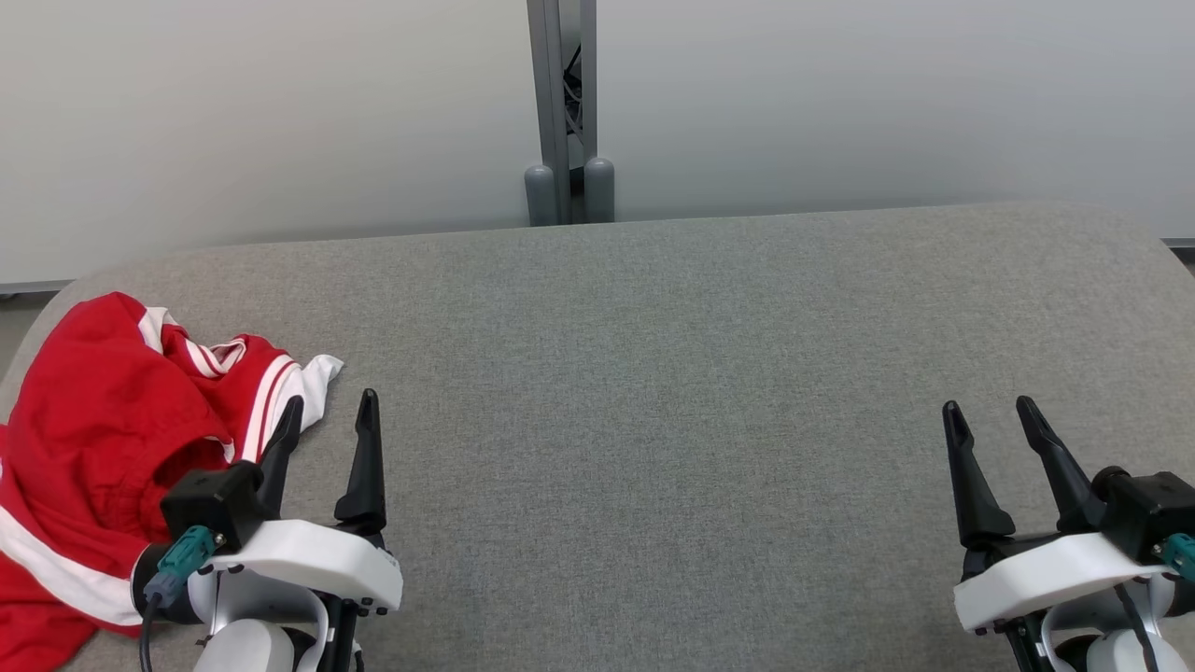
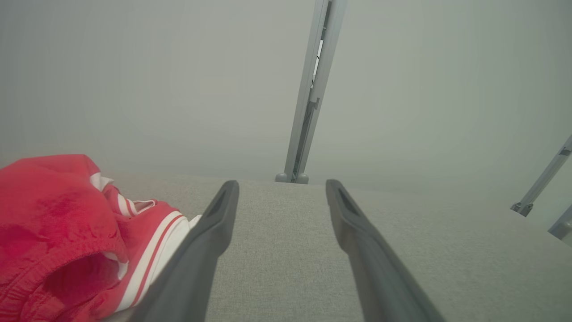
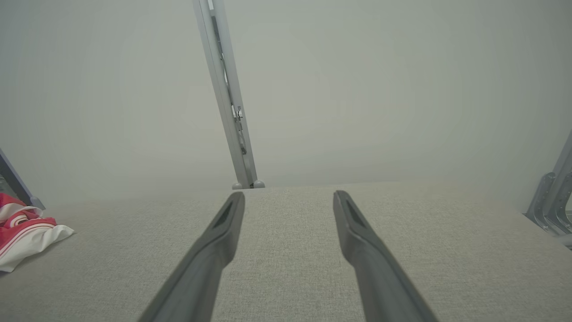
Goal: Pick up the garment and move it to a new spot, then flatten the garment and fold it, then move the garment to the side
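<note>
The left gripper (image 1: 332, 397) and the right gripper (image 1: 988, 403) hover well above a gray cloth-covered table (image 1: 653, 373), each with its two dark fingers spread wide and nothing between them. The left gripper stands at the table's left end, where its outer finger (image 1: 285, 439) runs just beside the white edge of the garment (image 1: 93, 420); whether finger and cloth touch cannot be told. The inner finger stands over bare table. The right gripper is well apart from the garment, over the bare right side of the table, fingers pointing toward the far edge. The garment lies in a crumpled heap at the left end, near the front edge, and runs off the lower left of the head view. It is bright red with white bands and thin red-and-white stripes, and a white corner points toward the table's middle. In the left wrist view a gathered, ruched red edge curls around a shadowed opening. Behind the table a gray post (image 1: 563, 112) rises against a pale wall.
</note>
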